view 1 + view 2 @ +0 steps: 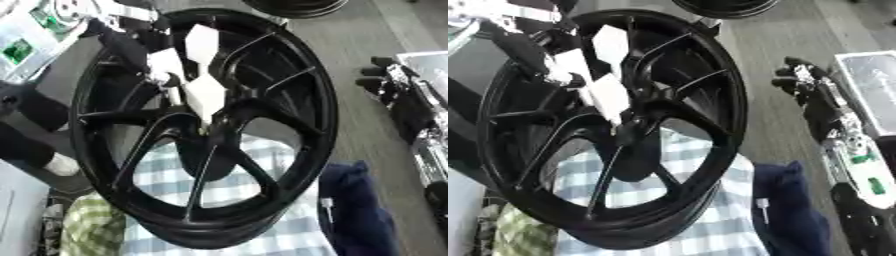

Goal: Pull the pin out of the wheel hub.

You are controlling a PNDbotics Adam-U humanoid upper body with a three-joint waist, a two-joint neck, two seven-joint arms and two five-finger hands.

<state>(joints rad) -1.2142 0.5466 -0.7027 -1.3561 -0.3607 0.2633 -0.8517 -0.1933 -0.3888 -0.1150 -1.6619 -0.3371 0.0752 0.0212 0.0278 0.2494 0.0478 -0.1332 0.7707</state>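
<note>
This looks like a workshop or robot test lab. A black wheel (206,130) lies face up on a checked cloth (254,185), a second wheel (293,7) lies on the grey floor (350,45), and circuit boards (17,47) show at the edge.

Blue-checked cloth (262,235) — black wheel (297,75) on it, navy fabric (354,210) beside it

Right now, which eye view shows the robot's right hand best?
The right eye view: the right hand sits well inside the frame beside the black wheel, with its dark fingers and the arm trailing down behind it all visible. The left eye view shows the same hand pushed against the right edge, its arm partly cut off.
</note>
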